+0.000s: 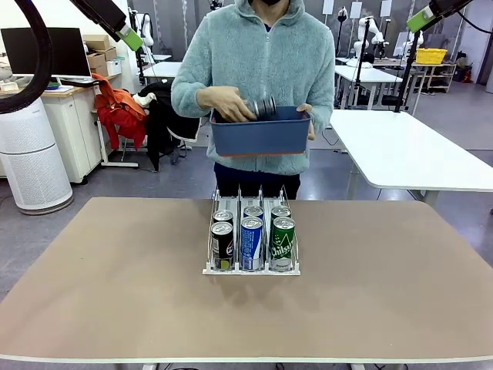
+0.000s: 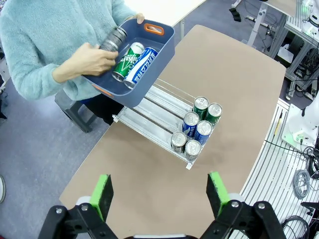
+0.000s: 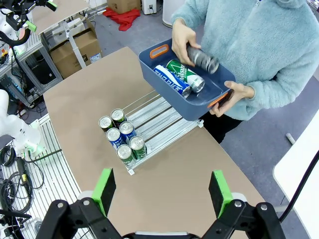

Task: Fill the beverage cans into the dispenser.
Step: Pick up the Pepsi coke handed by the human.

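The clear dispenser (image 1: 251,202) stands mid-table with several beverage cans at its front end: black (image 1: 223,245), blue (image 1: 252,243) and green (image 1: 283,243), each with another behind it. A person at the far side holds a dark blue bin (image 1: 260,142) with one hand. The other hand (image 1: 226,102) holds a dark can (image 1: 264,106) over the bin. A green can (image 2: 128,60) and a blue can (image 2: 141,67) lie inside the bin. My left gripper (image 2: 162,191) and right gripper (image 3: 162,186) hang high above the table, both open with nothing between the fingers.
The back lanes of the dispenser (image 3: 159,124) are bare. Bare brown tabletop (image 1: 100,270) lies left, right and in front of the rack. Another white table (image 1: 408,150) stands behind at the right. Both arms enter at the top corners in the front view.
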Action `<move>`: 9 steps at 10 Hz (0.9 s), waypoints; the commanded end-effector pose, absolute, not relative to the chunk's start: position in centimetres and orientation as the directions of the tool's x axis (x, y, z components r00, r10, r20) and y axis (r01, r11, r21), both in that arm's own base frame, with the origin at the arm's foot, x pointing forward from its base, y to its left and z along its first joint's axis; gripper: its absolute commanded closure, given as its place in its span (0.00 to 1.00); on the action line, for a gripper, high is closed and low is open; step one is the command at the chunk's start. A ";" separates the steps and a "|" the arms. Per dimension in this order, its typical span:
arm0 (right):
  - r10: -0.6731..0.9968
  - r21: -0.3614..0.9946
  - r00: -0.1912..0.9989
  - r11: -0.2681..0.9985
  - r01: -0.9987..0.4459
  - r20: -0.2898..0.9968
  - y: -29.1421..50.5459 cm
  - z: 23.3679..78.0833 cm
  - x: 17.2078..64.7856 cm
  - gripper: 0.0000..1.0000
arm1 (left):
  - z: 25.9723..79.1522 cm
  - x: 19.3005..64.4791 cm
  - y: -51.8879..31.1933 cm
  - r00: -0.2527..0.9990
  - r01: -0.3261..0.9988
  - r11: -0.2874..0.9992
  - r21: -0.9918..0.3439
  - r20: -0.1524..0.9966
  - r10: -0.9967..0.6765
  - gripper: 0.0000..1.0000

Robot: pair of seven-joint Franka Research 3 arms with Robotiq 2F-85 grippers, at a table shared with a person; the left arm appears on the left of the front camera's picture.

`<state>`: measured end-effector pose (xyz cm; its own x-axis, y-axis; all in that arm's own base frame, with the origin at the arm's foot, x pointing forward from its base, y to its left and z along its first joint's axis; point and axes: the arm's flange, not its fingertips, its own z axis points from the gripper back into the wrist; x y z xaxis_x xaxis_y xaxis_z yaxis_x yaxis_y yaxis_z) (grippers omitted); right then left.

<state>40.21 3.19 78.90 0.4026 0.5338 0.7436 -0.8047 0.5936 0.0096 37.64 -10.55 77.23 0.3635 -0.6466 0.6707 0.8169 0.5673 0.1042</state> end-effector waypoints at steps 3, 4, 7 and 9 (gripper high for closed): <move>0.532 0.015 0.405 0.593 -0.805 0.743 3.3 78.8 40.2 0.00 | 77.1 37.7 -10.4 0.366 0.809 0.577 0.113 0.671 -0.645 0.00; 0.532 0.015 0.405 0.593 -0.805 0.743 3.3 78.8 40.2 0.00 | 77.1 37.7 -10.4 0.366 0.809 0.577 0.113 0.671 -0.645 0.00; 0.532 0.015 0.405 0.593 -0.805 0.743 3.3 78.8 40.2 0.00 | 77.1 37.7 -10.4 0.366 0.809 0.577 0.113 0.671 -0.645 0.00; 0.532 0.015 0.405 0.593 -0.805 0.743 3.3 78.8 40.2 0.00 | 77.1 37.7 -10.4 0.366 0.809 0.577 0.113 0.671 -0.645 0.00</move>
<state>40.21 3.19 78.90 0.4027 0.5338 0.7436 -0.8046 0.5937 0.0096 37.64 -10.55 77.23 0.3635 -0.6466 0.6707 0.8169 0.5673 0.1042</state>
